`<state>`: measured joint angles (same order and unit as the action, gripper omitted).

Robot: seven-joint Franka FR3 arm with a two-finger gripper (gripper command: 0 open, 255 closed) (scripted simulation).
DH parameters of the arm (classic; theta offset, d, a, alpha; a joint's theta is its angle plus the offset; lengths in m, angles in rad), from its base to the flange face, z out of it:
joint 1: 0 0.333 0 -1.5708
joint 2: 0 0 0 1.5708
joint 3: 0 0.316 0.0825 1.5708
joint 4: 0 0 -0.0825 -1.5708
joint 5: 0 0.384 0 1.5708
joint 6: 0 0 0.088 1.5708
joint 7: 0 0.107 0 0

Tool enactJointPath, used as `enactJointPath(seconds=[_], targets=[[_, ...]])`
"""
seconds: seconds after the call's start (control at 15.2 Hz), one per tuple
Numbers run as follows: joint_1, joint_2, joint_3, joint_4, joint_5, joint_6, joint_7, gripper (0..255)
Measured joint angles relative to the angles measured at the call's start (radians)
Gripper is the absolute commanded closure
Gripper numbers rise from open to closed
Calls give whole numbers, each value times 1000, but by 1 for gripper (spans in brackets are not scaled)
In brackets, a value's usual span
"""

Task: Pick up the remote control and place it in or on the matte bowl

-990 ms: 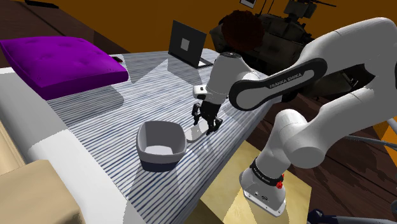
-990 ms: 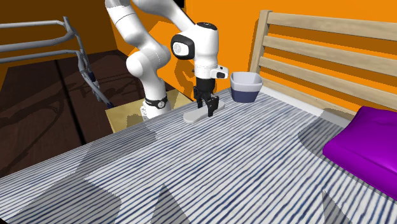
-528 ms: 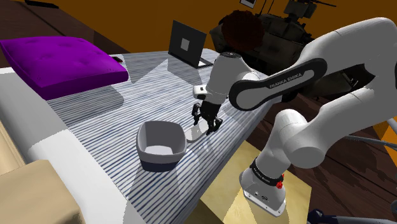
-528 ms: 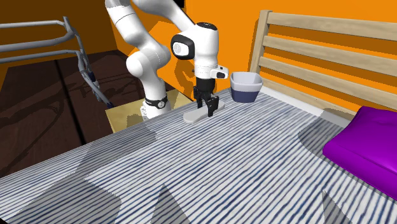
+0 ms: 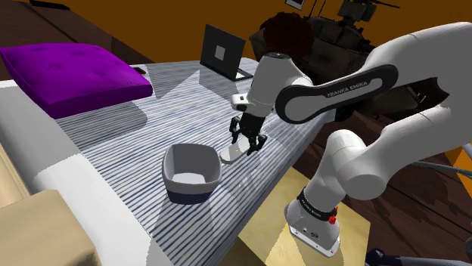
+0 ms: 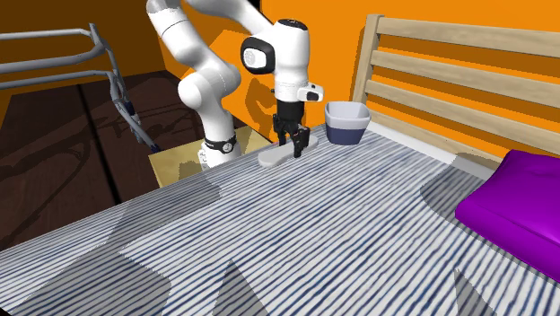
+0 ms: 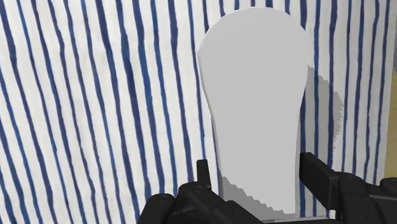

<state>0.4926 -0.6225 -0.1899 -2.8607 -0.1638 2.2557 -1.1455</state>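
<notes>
The remote control is a plain pale grey, paddle-shaped slab. My gripper is shut on its narrow middle, one black finger on each long side. In the shoulder view the gripper holds the remote just above the striped bed cover, right beside the bowl, a grey square-ish bowl with nothing in it. From the second exterior view the gripper and remote hang to the left of the bowl. The remote casts a shadow on the cover.
The blue-and-white striped bed ends close behind the gripper, above my stand. A purple cushion and an open laptop lie farther along the bed. A wooden slatted headboard rises behind the bowl.
The gripper has risen a little, taking the remote up off the bed cover. The fingers stay shut on it and the bowl has not moved.
</notes>
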Motion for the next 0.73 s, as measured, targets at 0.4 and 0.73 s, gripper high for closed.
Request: enactJointPath(seconds=[0.4,0.73], targets=[[2,-54,10,52,10,-106,-3,255],[4,-96,19,97,17,-193,-5,255]])
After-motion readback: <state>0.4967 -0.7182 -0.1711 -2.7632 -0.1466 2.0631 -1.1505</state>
